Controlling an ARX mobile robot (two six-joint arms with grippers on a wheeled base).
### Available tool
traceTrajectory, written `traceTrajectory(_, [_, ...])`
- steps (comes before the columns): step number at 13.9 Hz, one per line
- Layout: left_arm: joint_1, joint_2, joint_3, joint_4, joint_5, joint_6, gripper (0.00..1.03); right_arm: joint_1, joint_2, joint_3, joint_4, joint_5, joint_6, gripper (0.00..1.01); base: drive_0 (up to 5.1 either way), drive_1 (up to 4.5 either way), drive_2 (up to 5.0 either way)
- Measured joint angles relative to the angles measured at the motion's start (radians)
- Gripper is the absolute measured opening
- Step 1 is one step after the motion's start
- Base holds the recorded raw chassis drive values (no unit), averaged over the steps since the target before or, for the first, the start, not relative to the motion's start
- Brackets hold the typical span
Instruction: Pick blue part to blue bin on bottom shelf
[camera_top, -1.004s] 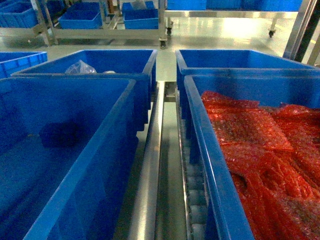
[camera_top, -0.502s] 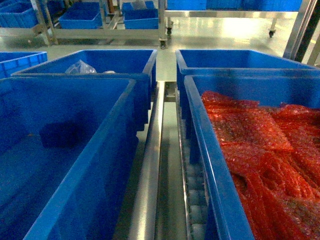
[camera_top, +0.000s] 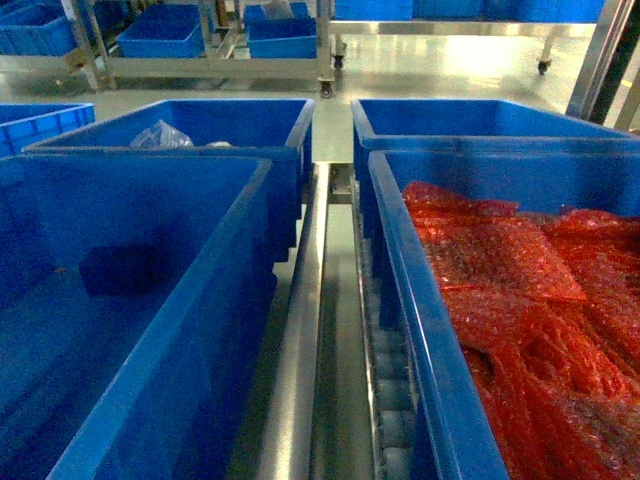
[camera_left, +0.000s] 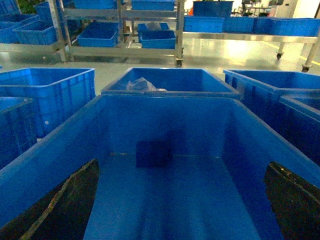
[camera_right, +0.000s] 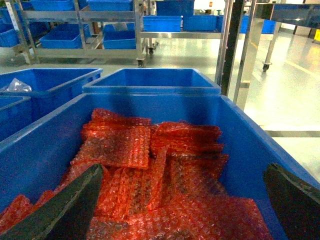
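Blue part (camera_left: 154, 153) lies on floor of near-left bin (camera_left: 165, 102), by far wall. Left gripper (camera_left: 181, 210) spread wide, empty, above bin. Right gripper (camera_right: 182, 205) spread, empty, over red bubble-wrap bags (camera_right: 150, 170). If grasping: descend straight, straddle part, avoid wall.

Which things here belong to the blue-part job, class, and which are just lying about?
Job:
blue part
near left bin holding it
left gripper, fingers wide apart

Lying about:
red bubble-wrap bags in the right bin
clear plastic bag
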Motion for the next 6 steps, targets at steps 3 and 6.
traceTrajectory(3, [0.000, 0.000, 0.000, 0.000, 0.000, 0.000, 0.98, 0.000, 0.000, 0.000, 0.000, 0.000, 0.000, 0.98, 0.0, 0.00, 0.0])
traceTrajectory(6, [0.000, 0.000, 0.000, 0.000, 0.000, 0.000, 0.98, 0.000, 0.000, 0.000, 0.000, 0.000, 0.000, 0.98, 0.0, 0.00, 0.0])
